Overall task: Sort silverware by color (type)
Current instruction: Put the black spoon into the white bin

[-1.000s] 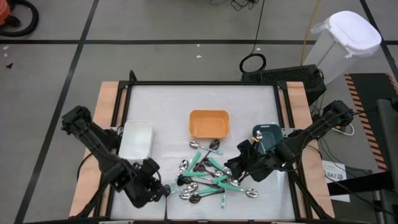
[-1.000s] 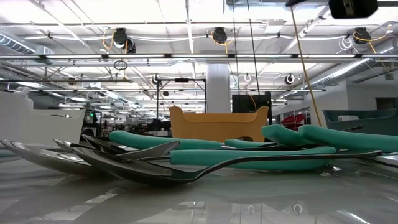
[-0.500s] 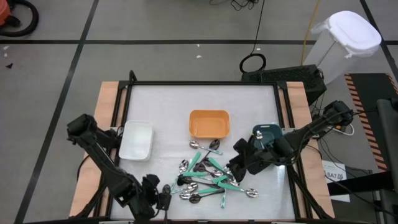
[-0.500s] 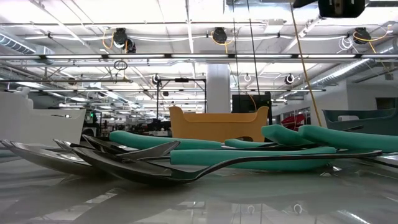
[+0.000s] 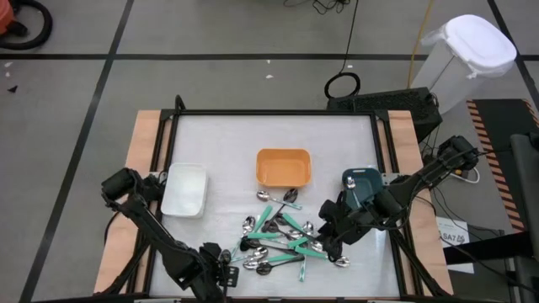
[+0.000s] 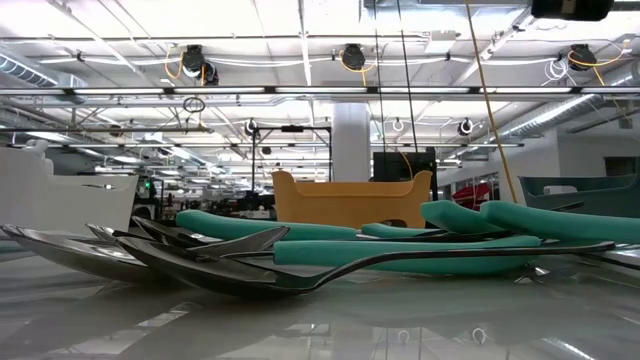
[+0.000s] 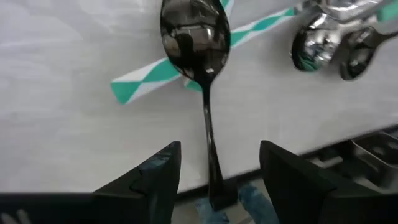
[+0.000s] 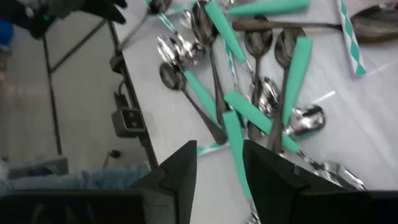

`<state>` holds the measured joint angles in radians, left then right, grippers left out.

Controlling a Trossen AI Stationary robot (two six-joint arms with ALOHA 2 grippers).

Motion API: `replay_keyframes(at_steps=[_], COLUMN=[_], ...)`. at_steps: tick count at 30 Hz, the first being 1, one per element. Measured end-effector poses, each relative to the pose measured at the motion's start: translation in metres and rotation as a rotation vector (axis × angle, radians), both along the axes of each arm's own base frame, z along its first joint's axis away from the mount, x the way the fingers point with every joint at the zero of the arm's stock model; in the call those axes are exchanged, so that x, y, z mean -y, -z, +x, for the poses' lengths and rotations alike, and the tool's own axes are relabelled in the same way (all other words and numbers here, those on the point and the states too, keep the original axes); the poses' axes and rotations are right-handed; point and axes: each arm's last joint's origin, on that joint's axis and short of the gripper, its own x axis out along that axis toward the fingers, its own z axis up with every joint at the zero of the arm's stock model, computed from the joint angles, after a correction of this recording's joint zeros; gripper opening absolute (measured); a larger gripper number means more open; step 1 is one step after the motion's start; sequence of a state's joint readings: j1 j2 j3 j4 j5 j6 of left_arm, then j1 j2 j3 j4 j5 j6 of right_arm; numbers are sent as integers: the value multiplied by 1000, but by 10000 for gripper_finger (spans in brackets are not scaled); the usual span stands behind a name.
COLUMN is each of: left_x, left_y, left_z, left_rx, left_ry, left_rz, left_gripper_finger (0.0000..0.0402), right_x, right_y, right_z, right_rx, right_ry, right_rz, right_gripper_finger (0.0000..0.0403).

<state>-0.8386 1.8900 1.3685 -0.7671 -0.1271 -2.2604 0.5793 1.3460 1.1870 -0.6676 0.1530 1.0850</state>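
- The silverware (image 5: pixel 282 236) lies in 1 tangled pile on the near half of the desk (image 5: pixel 227 143), between the 2 arms and in front of the orange bin (image 5: pixel 284 167).
- The left tool (image 5: pixel 221 268) sits low at the near edge of the desk, just beside the pile's left end. Its jaws stand part open and hold nothing.
- In the left wrist view, 1 all-black spoon (image 7: pixel 200 68) lies straight ahead of the left tool (image 7: pixel 214 177). Its long axis runs in line with the tool's approach, handle end between the 2 fingers, bowl pointing away into the pile.
- That spoon rests across a teal-and-white patterned strip (image 7: pixel 149 78); 2 shiny spoon heads (image 7: pixel 329 46) lie further off to one side.
- The right tool (image 5: pixel 333 220) hovers at the pile's right end, jaws part open and empty. The teal-handled spoons (image 8: pixel 239 109) fan out below it, crossing at several angles.
- Judgement: the left tool is the nearer to the black spoon and already aligned with its handle; closing on the handle is the likely next move.
- The desk surface is white, smooth and glossy. The white bin (image 5: pixel 184 189) sits at the left, the dark teal bin (image 5: pixel 364 182) at the right.
- The room beyond, in the low view, is an open hall with ceiling lights.
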Motion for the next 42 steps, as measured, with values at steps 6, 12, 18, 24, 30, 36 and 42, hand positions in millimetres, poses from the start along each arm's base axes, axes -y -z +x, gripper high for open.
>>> replay_keyframes(at_steps=[6,12,18,24,30,36,42], left_x=[1,1,-1,-2,-2,-1,4], left_y=[20,36,40,43,44,38,-5], left_z=[8,12,14,15,15,17,26], left_rx=[-33,-110,-118,-135,-115,-88,-64], left_ry=[-6,26,38,46,46,45,76], left_rz=[31,24,29,41,61,89,177], left_gripper_finger=[216,216,182,108,23,9,8], right_x=[-1,-2,-2,-2,-2,-2,-2], right_y=[2,2,2,2,2,2,2], right_z=[-3,-3,-3,-3,-3,-3,-3], right_rx=[-17,-12,-6,-5,-4,-4,-5], right_ry=[-29,-48,-71,-74,-80,-79,-72], right_rz=[-28,-42,-60,-63,-67,-66,-59], right_gripper_finger=[125,125,125,125,125,125,125])
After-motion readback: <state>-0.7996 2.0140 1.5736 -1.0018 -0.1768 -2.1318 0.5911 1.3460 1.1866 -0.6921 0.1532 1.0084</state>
